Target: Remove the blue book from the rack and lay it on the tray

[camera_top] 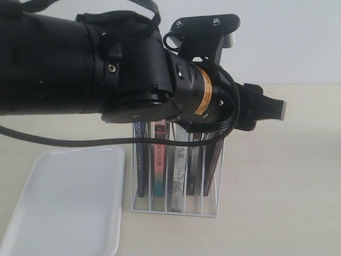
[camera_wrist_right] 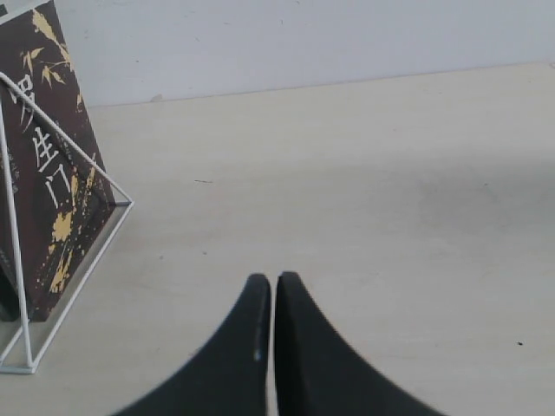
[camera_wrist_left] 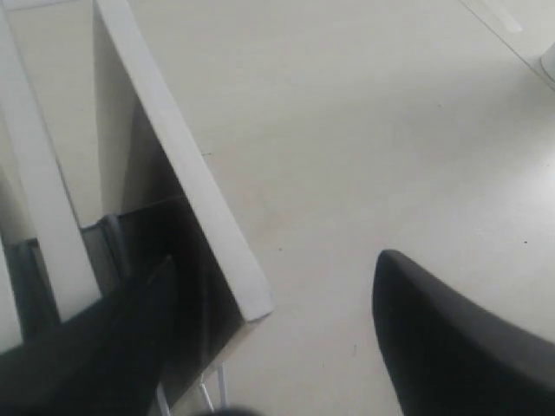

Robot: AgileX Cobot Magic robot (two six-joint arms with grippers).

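Transfer not started: blue book (camera_top: 140,160) stands in rack (camera_top: 176,209), not on tray (camera_top: 69,202); left gripper (camera_wrist_left: 276,260) jaws open, right gripper (camera_wrist_right: 265,286) jaws closed, empty.

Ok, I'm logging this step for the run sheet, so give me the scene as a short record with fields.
blue book: upright in the rack's leftmost slot, not yet taken
rack: on the table right of the tray, several books standing in it
tray: flat on the table, no book on it
left tool: open, at the rack's right end, far from the blue book
right tool: shut, holding nothing, over bare table beside the rack
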